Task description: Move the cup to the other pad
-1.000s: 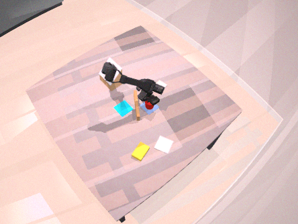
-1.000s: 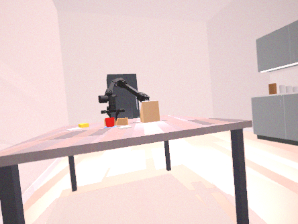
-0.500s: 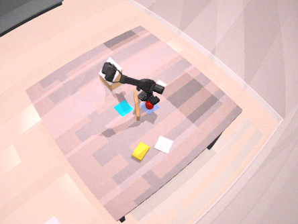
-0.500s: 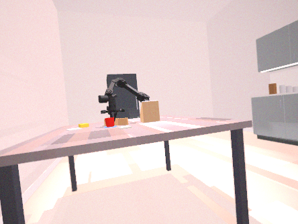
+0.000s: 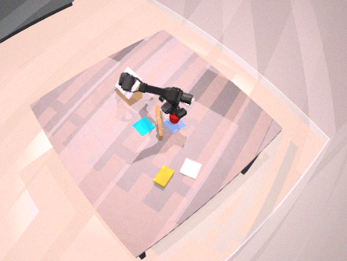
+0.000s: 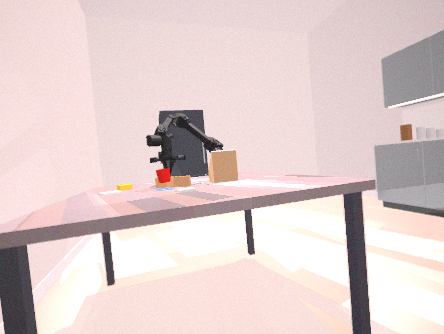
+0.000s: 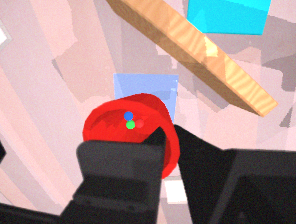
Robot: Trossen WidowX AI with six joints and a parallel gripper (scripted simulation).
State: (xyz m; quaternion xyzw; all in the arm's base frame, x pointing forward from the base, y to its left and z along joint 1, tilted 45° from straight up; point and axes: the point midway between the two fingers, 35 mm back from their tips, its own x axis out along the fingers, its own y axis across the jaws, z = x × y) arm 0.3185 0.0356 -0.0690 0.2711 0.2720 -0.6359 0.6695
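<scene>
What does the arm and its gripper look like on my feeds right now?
The arm is black all over, made of chunky rounded segments. The gripper has two broad, blocky dark fingers with angled tips. No cables or markings are visible.

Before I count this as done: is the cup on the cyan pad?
No. In the top view the cup in the gripper is over the pale blue pad, across the wooden bar from the cyan pad.
</scene>
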